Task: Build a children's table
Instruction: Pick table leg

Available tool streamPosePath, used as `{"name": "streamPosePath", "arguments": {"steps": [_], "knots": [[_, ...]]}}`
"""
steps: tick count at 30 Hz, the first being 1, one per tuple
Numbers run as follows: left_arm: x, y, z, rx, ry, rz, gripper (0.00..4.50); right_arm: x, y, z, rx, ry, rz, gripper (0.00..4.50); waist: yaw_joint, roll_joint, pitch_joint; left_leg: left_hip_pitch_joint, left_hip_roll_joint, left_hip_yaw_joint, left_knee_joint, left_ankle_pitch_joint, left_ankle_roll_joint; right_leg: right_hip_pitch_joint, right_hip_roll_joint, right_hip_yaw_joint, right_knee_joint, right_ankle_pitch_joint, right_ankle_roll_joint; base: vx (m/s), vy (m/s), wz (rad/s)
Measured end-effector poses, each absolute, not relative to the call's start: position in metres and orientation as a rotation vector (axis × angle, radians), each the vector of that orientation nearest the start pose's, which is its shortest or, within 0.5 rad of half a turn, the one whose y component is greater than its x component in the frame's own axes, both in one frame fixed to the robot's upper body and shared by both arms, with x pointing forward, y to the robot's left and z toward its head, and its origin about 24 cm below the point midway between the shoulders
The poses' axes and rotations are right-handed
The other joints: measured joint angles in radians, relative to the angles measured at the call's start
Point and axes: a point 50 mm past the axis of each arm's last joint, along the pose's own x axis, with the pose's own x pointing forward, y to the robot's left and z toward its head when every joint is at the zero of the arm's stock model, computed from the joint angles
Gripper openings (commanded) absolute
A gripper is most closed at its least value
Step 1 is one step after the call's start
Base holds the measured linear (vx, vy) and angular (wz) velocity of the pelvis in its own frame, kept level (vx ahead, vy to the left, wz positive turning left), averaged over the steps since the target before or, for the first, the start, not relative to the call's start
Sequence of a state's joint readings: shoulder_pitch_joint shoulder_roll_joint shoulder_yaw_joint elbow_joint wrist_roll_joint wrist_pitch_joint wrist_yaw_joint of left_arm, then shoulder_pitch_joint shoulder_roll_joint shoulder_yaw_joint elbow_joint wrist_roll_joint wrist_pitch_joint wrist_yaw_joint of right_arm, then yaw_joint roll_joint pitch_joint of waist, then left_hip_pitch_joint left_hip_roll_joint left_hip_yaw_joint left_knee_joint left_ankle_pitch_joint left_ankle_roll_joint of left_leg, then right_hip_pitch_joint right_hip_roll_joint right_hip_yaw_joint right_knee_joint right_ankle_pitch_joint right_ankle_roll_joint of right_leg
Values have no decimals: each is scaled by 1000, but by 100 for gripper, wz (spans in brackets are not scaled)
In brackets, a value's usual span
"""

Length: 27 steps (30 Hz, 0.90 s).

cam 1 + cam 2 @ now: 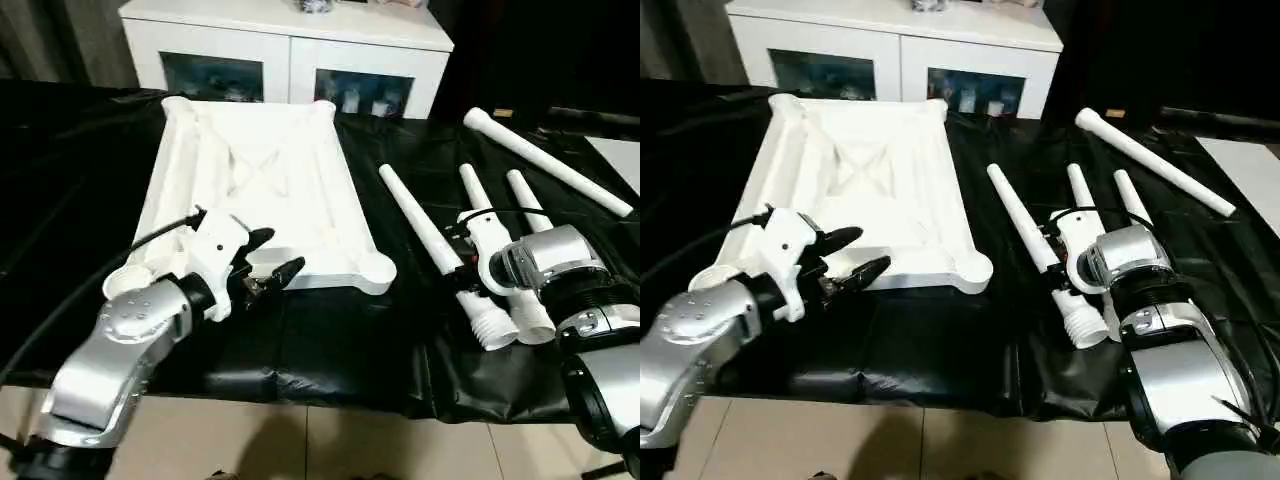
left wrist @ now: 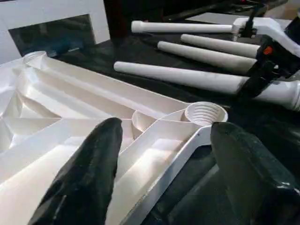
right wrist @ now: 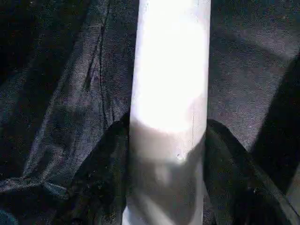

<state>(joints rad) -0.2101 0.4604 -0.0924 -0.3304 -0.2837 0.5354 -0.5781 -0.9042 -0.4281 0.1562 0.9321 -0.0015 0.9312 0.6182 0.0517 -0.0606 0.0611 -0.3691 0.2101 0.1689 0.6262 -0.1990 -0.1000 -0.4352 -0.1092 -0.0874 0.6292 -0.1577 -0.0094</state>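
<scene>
Left eye view looks down on a counter [image 1: 330, 350] draped in glossy black sheeting, with pale floor tiles below its near edge and a white cabinet [image 1: 290, 45] with glass doors standing behind it. On the sheeting the table top [image 1: 265, 180] lies underside up, its X-braced ribs and round corner sockets showing. To its right lie four legs: the nearest leg [image 1: 420, 225] slants beside the top, two more sit close together under the right forearm, and a fourth leg [image 1: 545, 160] rests well apart toward the far right.

The near left corner of the top is partly covered by the left arm, and parts of the middle legs are hidden behind the right wrist.

The left hand [image 1: 268, 267] hovers over the near edge of the top, its two black fingers [image 2: 84, 183] spread and holding nothing; the left wrist view shows a threaded corner socket [image 2: 205, 113] between them. The right hand [image 3: 166, 154] is lowered onto one leg, and the right wrist view shows its fingers lying along both sides of the white tube, clasping it.
</scene>
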Motion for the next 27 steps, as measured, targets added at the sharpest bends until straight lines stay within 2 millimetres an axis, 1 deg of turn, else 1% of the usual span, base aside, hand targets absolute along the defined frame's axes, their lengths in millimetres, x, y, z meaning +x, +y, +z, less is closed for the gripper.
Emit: {"name": "streamPosePath", "arguments": {"steps": [1, 3, 5, 7, 9, 10, 11, 12, 13, 14, 16, 17, 19, 20, 21, 23, 27], "knots": [[264, 149, 121, 210, 119, -772, 369, 354, -217, 64, -131, 1039, 302, 184, 1, 2, 0, 0, 0, 0, 0, 0, 0, 0, 0, 0, 1, 0, 0, 0, 0, 0], [267, 147, 125, 209, 113, -783, 397, 354, -219, 66, -103, 1024, 291, 183, 4, 13, 0, 0, 0, -1, 1, 1, -1, 0, 1, 0, 0, 1, -1, 0, 0, 0], [270, 145, 131, 217, 91, -788, 410, 354, -220, 67, -88, 1017, 281, 183, 5, 25, -2, 1, -1, 0, 1, 1, -1, 1, 1, 1, 1, 1, -1, 0, 0, 0], [273, 143, 134, 202, 83, -795, 426, 355, -223, 70, -58, 997, 269, 183, 5, 37, 0, 2, -1, -1, 1, 1, -1, 1, 1, 1, 1, 1, -2, 0, 0, 0], [278, 139, 134, 155, 85, -793, 447, 358, -226, 76, -2, 943, 242, 182, 5, 52, 0, 1, -1, -1, 1, 1, -1, 1, 1, 1, 2, 2, -2, 0, 0, 0], [282, 137, 134, 130, 82, -780, 450, 361, -226, 82, 33, 897, 231, 182, 4, 59, 0, 1, -1, 0, 1, 1, -1, 0, 1, 2, 2, 3, -2, 0, 0, 0], [287, 136, 136, 99, 71, -761, 450, 365, -227, 93, 80, 821, 226, 182, 4, 67, 0, 1, -1, 0, 1, 1, -1, 0, 1, 2, 1, 4, -2, 0, 0, 0], [291, 135, 139, 75, 60, -750, 450, 368, -226, 101, 118, 755, 233, 182, 4, 71, -1, 1, -1, 0, 0, 1, -1, 0, 1, 2, 2, 4, -2, 0, 0, 0], [296, 133, 143, 15, 38, -734, 450, 372, -225, 113, 183, 666, 262, 182, 4, 75, 0, 1, -1, -1, 0, 1, -1, 0, 1, 1, 2, 4, -2, 0, 0, 0], [302, 131, 150, -50, 9, -719, 450, 376, -217, 131, 245, 546, 329, 182, 0, 78, 0, 0, -1, -1, -1, 1, -1, 0, 2, 1, 2, 4, -2, 0, 0, 0], [306, 125, 160, -109, -26, -733, 450, 377, -206, 152, 293, 425, 435, 182, -3, 80, -2, 1, -1, -3, -1, 1, -1, 1, 6, 3, 1, 4, -2, 0, 0, 0], [308, 121, 166, -158, -42, -748, 450, 374, -199, 161, 317, 361, 513, 182, -3, 81, -2, 1, -1, -5, -1, 1, -1, 1, 8, 3, 1, 4, -2, 0, 0, 0], [315, 115, 176, -325, -49, -767, 450, 361, -186, 169, 384, 250, 703, 182, 3, 81, -2, 0, 0, -6, -1, 1, -1, 1, 10, 3, 0, 4, -2, 0, 0, 0], [318, 113, 182, -375, -54, -778, 450, 355, -171, 169, 425, 220, 812, 182, 0, 81, -2, 1, 0, -6, -1, 1, -1, 0, 12, 7, 0, 4, -3, 0, 0, 0], [320, 108, 188, -421, -55, -807, 450, 352, -164, 168, 450, 215, 865, 182, 2, 81, -2, 1, 0, -7, -1, 1, -1, 0, 13, 8, -1, 4, -3, 0, 0, 0], [323, 99, 199, -505, -62, -868, 450, 344, -155, 169, 489, 205, 939, 182, 8, 81, -2, 0, 0, -6, -1, 1, -1, 0, 15, 10, -2, 5, -4, 0, 0, 0], [325, 95, 211, -561, -85, -919, 450, 335, -145, 175, 499, 182, 1026, 182, 12, 81, -2, 1, -1, -6, -1, 1, -1, 1, 16, 15, -4, 5, -4, 0, 0, 0]]}}
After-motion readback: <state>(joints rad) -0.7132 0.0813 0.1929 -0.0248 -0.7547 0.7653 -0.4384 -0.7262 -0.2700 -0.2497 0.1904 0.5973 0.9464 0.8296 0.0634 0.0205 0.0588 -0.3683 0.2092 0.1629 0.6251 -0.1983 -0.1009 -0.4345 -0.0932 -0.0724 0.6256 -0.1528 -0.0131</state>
